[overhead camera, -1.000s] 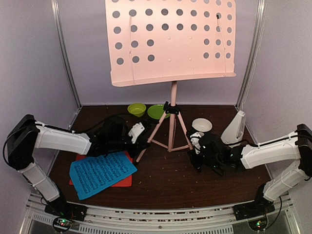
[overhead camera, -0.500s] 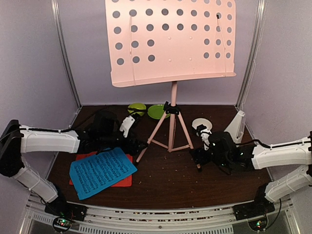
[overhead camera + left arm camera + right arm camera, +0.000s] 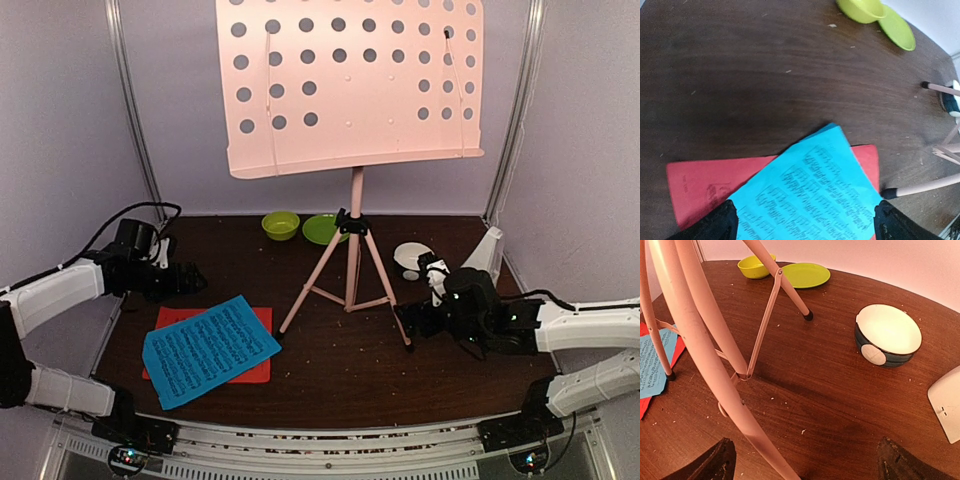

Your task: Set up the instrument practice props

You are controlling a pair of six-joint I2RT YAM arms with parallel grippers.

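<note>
Stand up, sheets waiting: I am holding both grippers wide open with nothing in them.

The stand point(image 3: 353, 235) is standing upright mid-table, and its desk point(image 3: 350, 85) is carrying nothing. The blue sheet point(image 3: 210, 348) is lying flat on the red sheet point(image 3: 258, 372) at the left. My left gripper point(image 3: 190, 280) is hovering just beside their far edge. My right gripper point(image 3: 410, 322) is sitting low by the stand's near right leg point(image 3: 715, 350), apparently without touching it. The metronome point(image 3: 484, 255) is standing just behind that arm, near the right wall. I am judging the sheet step to be in hand. The next move is calling for my left fingers to come down on a free edge of the blue sheet. It is thin and flat on the table point(image 3: 340, 380), so I am expecting to need its overhanging corner.
</note>
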